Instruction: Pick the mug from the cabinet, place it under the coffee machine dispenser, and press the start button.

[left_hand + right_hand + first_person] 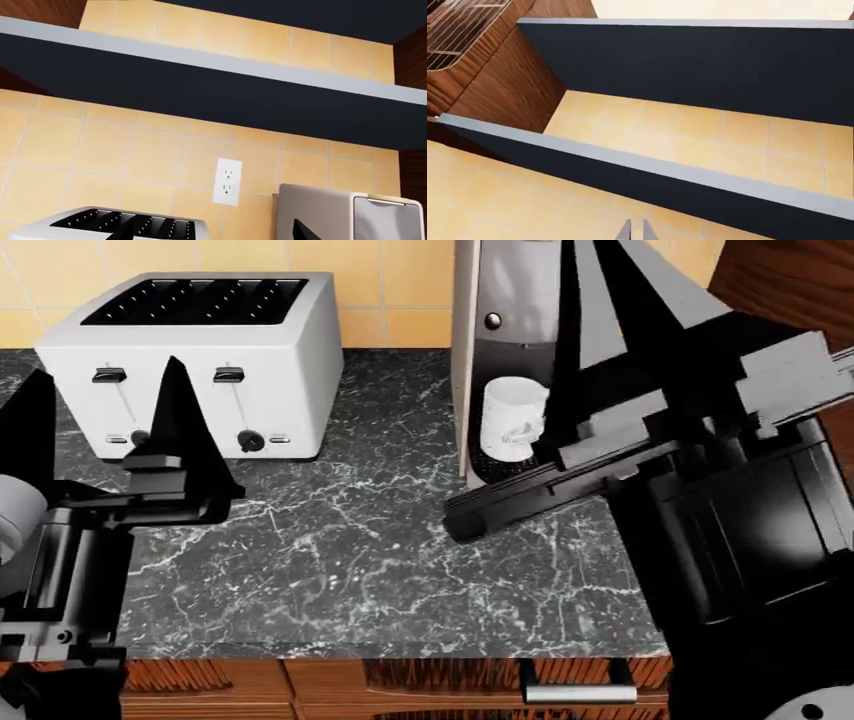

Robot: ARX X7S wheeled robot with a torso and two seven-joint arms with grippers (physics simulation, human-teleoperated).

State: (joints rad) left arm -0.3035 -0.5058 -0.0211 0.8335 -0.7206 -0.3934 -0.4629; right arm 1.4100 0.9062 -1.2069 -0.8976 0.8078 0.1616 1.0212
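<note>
Since the mug point(513, 420) already sits under the coffee machine point(505, 330), only the button's left. Left gripper point(100, 415) is wide open and empty; can't tell on the right gripper point(607, 310).

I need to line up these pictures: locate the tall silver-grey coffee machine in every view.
Head view: the tall silver-grey coffee machine stands at top centre, a white mug in its recess.
Left wrist view: its head shows beside the wall outlet.
Right wrist view: not in it.
Shared landmark: the white four-slot toaster, in head and left wrist views.
</note>
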